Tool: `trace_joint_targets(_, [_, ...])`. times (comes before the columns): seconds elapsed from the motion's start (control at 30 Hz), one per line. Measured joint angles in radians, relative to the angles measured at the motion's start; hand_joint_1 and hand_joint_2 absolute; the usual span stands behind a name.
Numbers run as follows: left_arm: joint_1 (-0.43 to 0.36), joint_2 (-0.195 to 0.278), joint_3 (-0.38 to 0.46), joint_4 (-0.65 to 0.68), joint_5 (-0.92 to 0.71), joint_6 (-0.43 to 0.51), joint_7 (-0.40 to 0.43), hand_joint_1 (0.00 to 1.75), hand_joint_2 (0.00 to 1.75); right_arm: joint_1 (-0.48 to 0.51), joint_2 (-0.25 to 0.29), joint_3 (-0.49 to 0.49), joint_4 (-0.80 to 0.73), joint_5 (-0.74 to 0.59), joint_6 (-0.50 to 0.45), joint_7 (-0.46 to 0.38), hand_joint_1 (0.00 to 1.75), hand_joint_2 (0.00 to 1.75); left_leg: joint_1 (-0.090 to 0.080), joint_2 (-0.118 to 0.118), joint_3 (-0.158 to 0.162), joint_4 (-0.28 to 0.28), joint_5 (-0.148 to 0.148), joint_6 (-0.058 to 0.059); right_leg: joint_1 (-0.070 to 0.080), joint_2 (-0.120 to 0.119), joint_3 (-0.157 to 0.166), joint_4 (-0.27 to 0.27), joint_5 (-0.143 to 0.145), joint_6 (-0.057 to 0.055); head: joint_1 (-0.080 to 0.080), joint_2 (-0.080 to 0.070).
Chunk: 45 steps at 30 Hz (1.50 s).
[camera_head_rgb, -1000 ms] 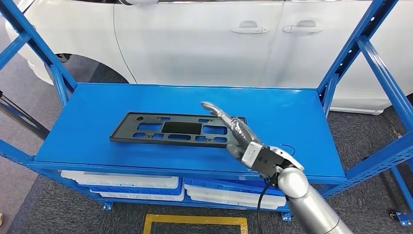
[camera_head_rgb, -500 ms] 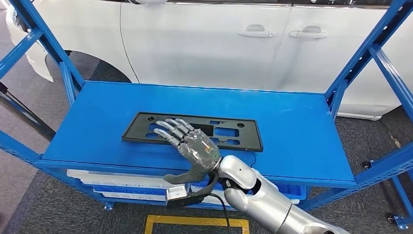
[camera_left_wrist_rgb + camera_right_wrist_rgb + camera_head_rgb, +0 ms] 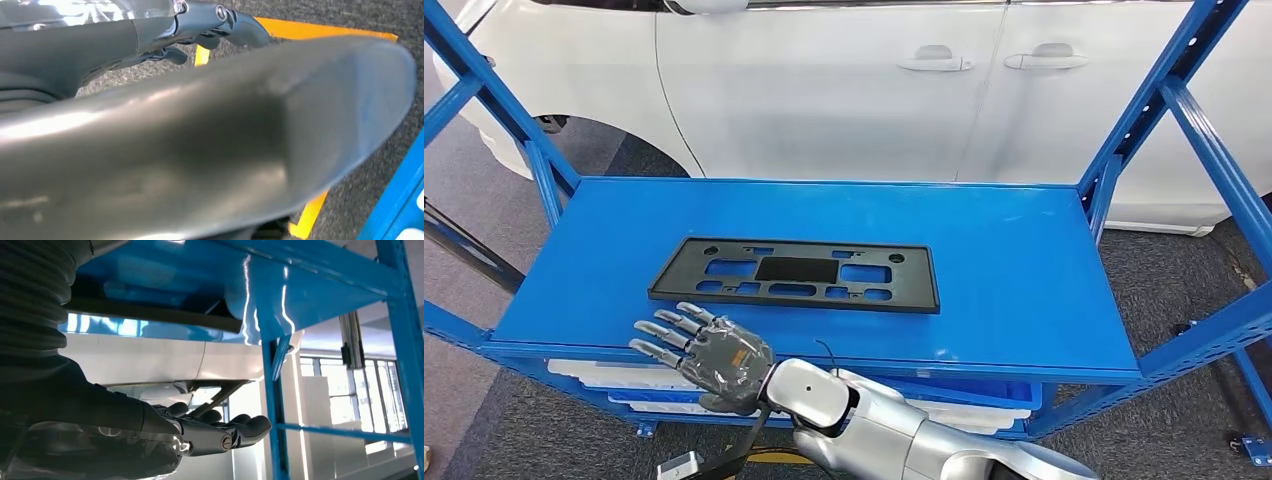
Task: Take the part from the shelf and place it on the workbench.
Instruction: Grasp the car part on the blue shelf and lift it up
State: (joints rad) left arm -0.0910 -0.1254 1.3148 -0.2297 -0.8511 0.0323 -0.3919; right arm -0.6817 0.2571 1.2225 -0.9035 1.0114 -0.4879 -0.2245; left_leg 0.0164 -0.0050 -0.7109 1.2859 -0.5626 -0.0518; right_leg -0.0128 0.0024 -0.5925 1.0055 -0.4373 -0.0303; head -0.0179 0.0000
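The part (image 3: 794,275) is a flat black rectangular plate with several cut-outs, lying in the middle of the blue top shelf (image 3: 1024,260). My right arm crosses low from the right, and my right hand (image 3: 704,350) hangs in front of the shelf's front edge, left of the part and nearer to me. Its fingers are spread and hold nothing, and it does not touch the part. In the right wrist view the same hand (image 3: 210,432) shows its dark fingers stretched out and empty. My left hand (image 3: 220,20) hangs over the floor with nothing in its fingers.
A white car (image 3: 844,80) stands close behind the shelf. Blue uprights (image 3: 1124,140) frame both ends. White trays (image 3: 694,375) sit on the lower shelf. A yellow line (image 3: 754,455) marks the grey floor in front.
My right hand swept from over the part's right end leftward across it, then dropped in front of the shelf's front edge at the left. The part has not moved.
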Motion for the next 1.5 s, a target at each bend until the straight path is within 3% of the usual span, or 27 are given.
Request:
trace_joint_targets(0.03, [0.0,0.0,-0.001,0.0,-0.002,0.0,0.0,0.0,0.0,-0.001,0.017,0.009,0.022,0.004,0.0,0.008,0.0,1.75,0.002,0.0,0.016,-0.04,0.031,-0.001,0.0,0.001,0.002,0.0,-0.001,0.001,0.0,0.0])
trace_joint_targets(0.1, [0.0,0.0,-0.003,0.0,-0.004,0.0,0.0,0.0,0.0,-0.005,0.044,0.021,0.056,0.007,-0.001,0.019,0.0,1.75,0.004,0.0,0.086,-0.188,0.101,0.002,0.001,0.002,0.008,0.002,-0.006,0.008,0.0,0.0])
trace_joint_targets(0.17, [-0.001,0.0,-0.006,0.0,-0.007,0.0,0.0,0.0,0.0,-0.012,0.063,0.031,0.08,0.008,-0.001,0.039,0.0,1.75,0.001,-0.001,0.13,-0.278,0.129,0.013,0.004,0.003,0.01,0.003,-0.008,0.017,0.0,0.0])
trace_joint_targets(0.3, [0.001,0.0,-0.016,0.0,-0.02,-0.003,0.001,0.0,0.0,-0.038,0.08,0.05,0.112,-0.002,0.005,0.132,0.0,1.75,0.0,-0.001,0.132,-0.288,0.13,0.042,0.003,0.003,0.004,0.016,-0.019,0.036,0.001,0.0])
trace_joint_targets(0.37, [-0.001,0.001,-0.022,0.0,-0.029,-0.004,0.003,0.0,0.0,-0.064,0.083,0.055,0.134,-0.016,0.005,0.194,0.0,1.75,0.003,0.001,0.132,-0.292,0.133,0.056,0.002,0.002,-0.033,0.1,-0.069,0.042,0.002,0.0])
trace_joint_targets(0.43, [-0.002,0.002,-0.028,0.0,-0.037,-0.004,0.007,0.0,0.0,-0.088,0.083,0.058,0.169,-0.029,0.001,0.241,0.0,1.75,-0.001,0.001,0.13,-0.291,0.133,0.062,0.002,0.002,-0.1,0.24,-0.131,0.043,0.003,0.0])
trace_joint_targets(0.47, [-0.002,0.003,-0.03,0.0,-0.04,-0.004,0.009,0.0,0.0,-0.098,0.083,0.058,0.189,-0.033,-0.003,0.26,0.0,1.75,-0.003,0.001,0.13,-0.291,0.133,0.063,0.002,0.002,-0.124,0.289,-0.144,0.043,0.003,0.0])
trace_joint_targets(0.5, [-0.001,0.004,-0.034,0.0,-0.044,-0.004,0.011,0.0,0.0,-0.107,0.082,0.059,0.209,-0.034,-0.008,0.278,0.0,1.75,-0.006,0.001,0.13,-0.29,0.133,0.064,0.002,0.002,-0.132,0.303,-0.139,0.041,0.003,0.0])
trace_joint_targets(0.53, [-0.001,0.004,-0.037,0.0,-0.046,-0.004,0.013,0.0,0.0,-0.117,0.082,0.059,0.227,-0.033,-0.016,0.294,0.0,1.75,-0.008,0.001,0.13,-0.289,0.133,0.064,0.004,0.002,-0.12,0.274,-0.114,0.038,0.003,0.0])
trace_joint_targets(0.6, [-0.003,0.003,-0.043,0.001,-0.05,-0.004,0.016,0.0,0.0,-0.138,0.083,0.059,0.259,-0.031,-0.032,0.317,0.0,1.75,-0.011,0.0,0.132,-0.288,0.132,0.063,0.009,0.001,-0.055,0.138,-0.046,0.022,0.002,0.0])
trace_joint_targets(0.67, [-0.004,0.002,-0.047,0.002,-0.05,-0.005,0.017,0.0,0.0,-0.159,0.083,0.059,0.29,-0.03,-0.049,0.336,0.0,1.75,-0.016,0.0,0.129,-0.285,0.131,0.057,0.015,-0.003,-0.007,0.031,-0.01,0.013,0.002,0.0])
trace_joint_targets(0.77, [-0.005,0.003,-0.049,0.003,-0.051,-0.005,0.018,0.0,0.0,-0.182,0.083,0.056,0.34,-0.03,-0.069,0.356,0.0,1.75,-0.014,0.002,0.126,-0.284,0.13,0.04,0.017,-0.003,0.002,0.003,-0.003,0.008,0.002,0.0])
trace_joint_targets(0.83, [-0.005,0.005,-0.049,0.003,-0.052,-0.005,0.018,0.0,0.0,-0.196,0.084,0.05,0.371,-0.031,-0.081,0.358,0.0,1.75,-0.013,0.002,0.115,-0.257,0.11,0.028,0.01,-0.003,0.007,-0.007,0.002,0.001,0.0,0.0])
trace_joint_targets(0.87, [-0.005,0.006,-0.05,0.003,-0.053,-0.005,0.018,0.0,0.0,-0.203,0.085,0.046,0.385,-0.031,-0.087,0.357,0.0,1.75,-0.011,0.002,0.097,-0.215,0.085,0.022,0.007,-0.004,0.01,-0.011,0.003,-0.001,-0.002,0.0])
trace_joint_targets(0.93, [-0.004,0.007,-0.05,0.003,-0.055,-0.005,0.018,0.0,0.0,-0.214,0.086,0.037,0.416,-0.031,-0.094,0.351,0.0,1.75,-0.005,0.002,0.035,-0.081,0.023,0.01,0.007,-0.004,0.011,-0.012,0.003,-0.004,-0.004,0.0])
trace_joint_targets(0.97, [-0.003,0.007,-0.05,0.003,-0.056,-0.006,0.018,0.0,0.0,-0.217,0.086,0.033,0.431,-0.031,-0.096,0.349,0.0,1.75,-0.002,0.002,0.006,-0.023,0.005,0.005,0.007,-0.004,0.012,-0.011,0.003,-0.004,-0.004,0.0])
trace_joint_targets(1.0, [-0.002,0.009,-0.051,0.003,-0.057,-0.006,0.018,0.0,0.0,-0.218,0.086,0.03,0.446,-0.031,-0.098,0.347,0.0,1.75,0.0,0.002,-0.009,0.003,0.005,0.002,0.007,-0.004,0.012,-0.011,0.002,-0.003,-0.004,0.0])
trace_joint_targets(1.03, [-0.002,0.011,-0.051,0.003,-0.057,-0.007,0.018,0.0,0.0,-0.218,0.086,0.026,0.458,-0.031,-0.1,0.345,0.0,1.75,0.002,0.002,-0.002,-0.013,0.026,0.0,0.007,-0.003,0.013,-0.01,0.001,-0.002,-0.004,0.0])
trace_joint_targets(1.13, [-0.005,0.017,-0.055,0.003,-0.059,-0.007,0.018,0.0,0.0,-0.226,0.087,0.016,0.485,-0.029,-0.103,0.339,0.0,1.75,0.005,0.003,0.095,-0.218,0.122,0.005,0.008,-0.001,0.017,-0.006,-0.004,0.007,-0.004,0.0])
trace_joint_targets(1.2, [-0.008,0.019,-0.057,0.003,-0.059,-0.008,0.018,0.0,0.0,-0.231,0.087,0.011,0.5,-0.023,-0.103,0.334,0.0,1.75,0.001,0.001,0.127,-0.287,0.137,0.018,0.01,0.0,0.015,-0.005,-0.005,0.016,-0.003,0.0])
trace_joint_targets(1.27, [-0.01,0.019,-0.059,0.003,-0.059,-0.008,0.017,0.0,0.0,-0.233,0.088,0.007,0.514,-0.016,-0.103,0.331,0.0,1.75,-0.002,-0.001,0.127,-0.29,0.137,0.033,0.011,0.0,0.014,-0.006,-0.004,0.027,-0.002,0.0])
trace_joint_targets(1.3, [-0.01,0.019,-0.06,0.003,-0.059,-0.008,0.017,0.0,0.0,-0.234,0.088,0.006,0.519,-0.014,-0.103,0.33,0.07,1.75,-0.001,0.0,0.128,-0.293,0.139,0.04,0.01,0.0,0.012,-0.002,-0.009,0.033,-0.002,0.0])
trace_joint_targets(1.37, [-0.012,0.019,-0.063,0.003,-0.059,-0.009,0.017,0.0,0.0,-0.236,0.088,0.001,0.529,-0.013,-0.1,0.329,0.79,1.75,0.002,0.001,0.13,-0.299,0.143,0.052,0.008,-0.001,-0.013,0.055,-0.045,0.041,-0.002,0.0])
trace_joint_targets(1.43, [-0.016,0.019,-0.064,0.003,-0.059,-0.01,0.017,0.0,0.0,-0.236,0.088,-0.002,0.539,-0.012,-0.085,0.326,1.59,1.75,0.001,0.002,0.13,-0.299,0.143,0.059,0.007,-0.001,-0.077,0.189,-0.109,0.045,-0.001,0.0])
trace_joint_targets(1.5, [-0.018,0.02,-0.065,0.003,-0.059,-0.012,0.017,0.0,0.0,-0.234,0.087,-0.002,0.55,-0.01,-0.068,0.322,1.75,1.75,0.0,0.002,0.129,-0.298,0.142,0.061,0.006,-0.001,-0.134,0.296,-0.138,0.047,-0.001,0.0])
